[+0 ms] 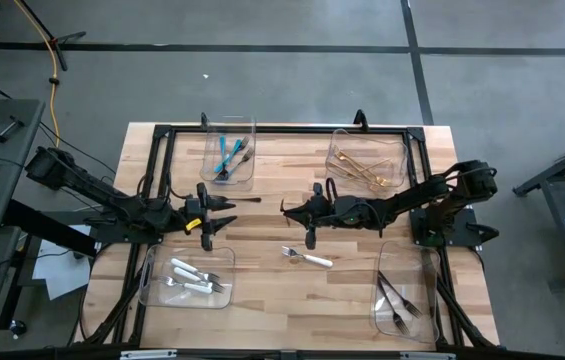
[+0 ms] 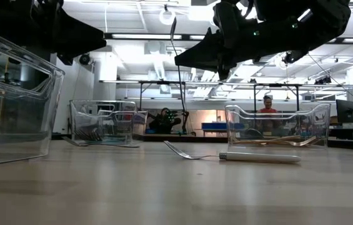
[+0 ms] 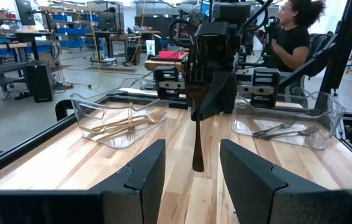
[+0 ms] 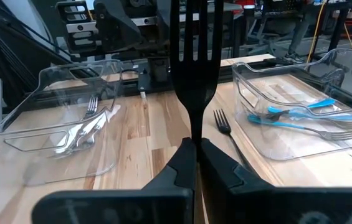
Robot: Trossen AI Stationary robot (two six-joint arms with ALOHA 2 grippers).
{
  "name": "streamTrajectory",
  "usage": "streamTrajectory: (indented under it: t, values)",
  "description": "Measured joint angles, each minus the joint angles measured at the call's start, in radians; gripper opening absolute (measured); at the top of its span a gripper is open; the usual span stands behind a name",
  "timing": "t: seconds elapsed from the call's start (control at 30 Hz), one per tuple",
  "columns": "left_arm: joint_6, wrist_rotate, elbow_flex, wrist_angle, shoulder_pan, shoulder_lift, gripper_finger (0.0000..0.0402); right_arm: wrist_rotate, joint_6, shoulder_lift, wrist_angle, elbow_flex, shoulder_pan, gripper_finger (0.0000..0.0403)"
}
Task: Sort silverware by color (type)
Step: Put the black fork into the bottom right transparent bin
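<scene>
My right gripper is over the table's middle, shut on a dark steel fork. The fork stands upright with its tines up, and its handle hangs below the fingers. My left gripper faces it from the left, open and holding nothing. A second dark fork lies flat on the table between the two grippers. A white-handled fork lies flat nearer the front. Teal forks, gold pieces, white-handled pieces and dark steel pieces lie in clear bins. My right gripper pinches the dark fork between its two fingers on the handle just below the neck. The fingers lie level, come from the table's right and cross the fork. The fork stands upright and hangs clear of the table.
Clear bins stand at the four corners: far left, far right, near left, near right. A black frame rims the table. A person sits beyond the right edge. Bare wood lies at the front middle.
</scene>
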Motion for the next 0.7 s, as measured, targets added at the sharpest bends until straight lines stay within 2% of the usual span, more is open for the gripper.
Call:
streamTrajectory:
  t: [0.7]
  values:
    - [0.000, 0.000, 0.000, -0.001, 0.000, 0.000, 0.0146, 0.000, 0.008, 0.000, -0.003, 0.000, 0.000, 0.0000]
